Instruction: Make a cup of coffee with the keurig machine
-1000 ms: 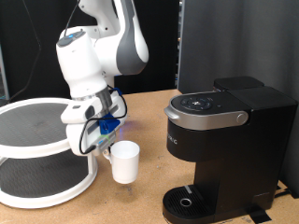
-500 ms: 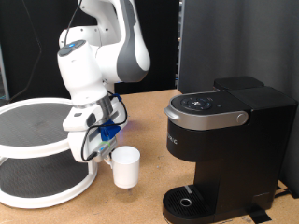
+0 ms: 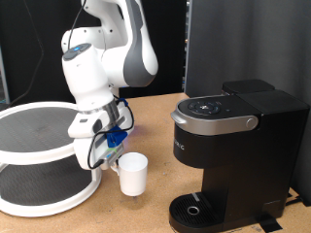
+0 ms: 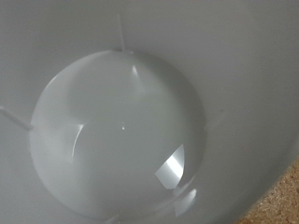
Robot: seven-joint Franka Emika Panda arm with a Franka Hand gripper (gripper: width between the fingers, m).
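Exterior view
Arm: the white robot arm (image 3: pixel 102 53) reaches down from the exterior view's top, to the left of the coffee machine.
Claw: the claw (image 3: pixel 109 155) sits low beside the cup, right at its handle side; its fingers are mostly hidden behind blue parts and cables, but it is closed on the cup's handle.
Cup: the white cup (image 3: pixel 132 174) is held upright by its handle in the claw, to the left of the coffee machine and apart from it, not under the spout.
Coffee machine: the black coffee machine (image 3: pixel 233 155) stands at the exterior view's right, its lid down, silver-grey ring around the top, round drip tray (image 3: pixel 197 210) at its foot with nothing on it.
Stand: a white two-tier round stand (image 3: pixel 39 160) is left of the cup, far from the coffee machine.

Wrist view
Cup: the camera looks straight down into the cup (image 4: pixel 121 131); the white inside fills nearly the whole picture and looks dry, with glints on the bottom.
Tabletop: a sliver of brown tabletop (image 4: pixel 285 201) shows at one corner.
Claw: no fingers show here.
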